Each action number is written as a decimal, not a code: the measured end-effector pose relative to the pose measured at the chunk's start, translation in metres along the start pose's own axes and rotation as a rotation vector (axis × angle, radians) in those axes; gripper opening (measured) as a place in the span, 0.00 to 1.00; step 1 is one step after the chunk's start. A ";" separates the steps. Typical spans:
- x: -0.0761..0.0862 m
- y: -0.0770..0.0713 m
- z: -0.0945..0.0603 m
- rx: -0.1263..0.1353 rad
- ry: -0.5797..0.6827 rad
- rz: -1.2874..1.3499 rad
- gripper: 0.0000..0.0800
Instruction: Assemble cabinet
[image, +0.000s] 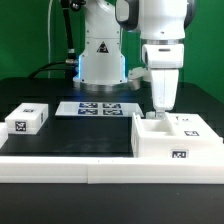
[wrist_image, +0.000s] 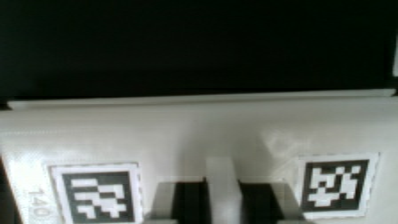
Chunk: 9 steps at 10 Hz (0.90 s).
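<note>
The cabinet body (image: 176, 140) is a big white box with tags, standing at the exterior view's right against the front rail. My gripper (image: 160, 108) comes straight down behind its far-left top edge. In the wrist view the gripper (wrist_image: 221, 206) has its two dark fingers (wrist_image: 178, 205) close together, with a thin white piece between them. The jaws look shut on that piece. Two tags flank the fingers. A smaller white tagged block (image: 27, 120) lies at the exterior view's left, far from the gripper.
The marker board (image: 98, 108) lies flat in the middle, in front of the white robot base (image: 100, 55). A long white rail (image: 70, 165) edges the table front. Black table surface lies between the small block and the cabinet body.
</note>
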<state>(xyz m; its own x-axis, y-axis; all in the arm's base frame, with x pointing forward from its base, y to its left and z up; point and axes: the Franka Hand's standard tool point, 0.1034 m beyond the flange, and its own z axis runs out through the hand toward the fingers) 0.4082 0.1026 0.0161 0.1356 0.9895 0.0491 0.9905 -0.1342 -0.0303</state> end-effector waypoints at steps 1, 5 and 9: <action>-0.003 0.002 -0.012 0.002 -0.017 -0.001 0.09; -0.014 0.010 -0.043 0.000 -0.056 0.004 0.09; -0.029 0.034 -0.056 -0.003 -0.065 0.032 0.09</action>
<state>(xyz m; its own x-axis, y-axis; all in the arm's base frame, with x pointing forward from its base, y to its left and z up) 0.4397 0.0666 0.0696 0.1651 0.9861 -0.0171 0.9858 -0.1655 -0.0274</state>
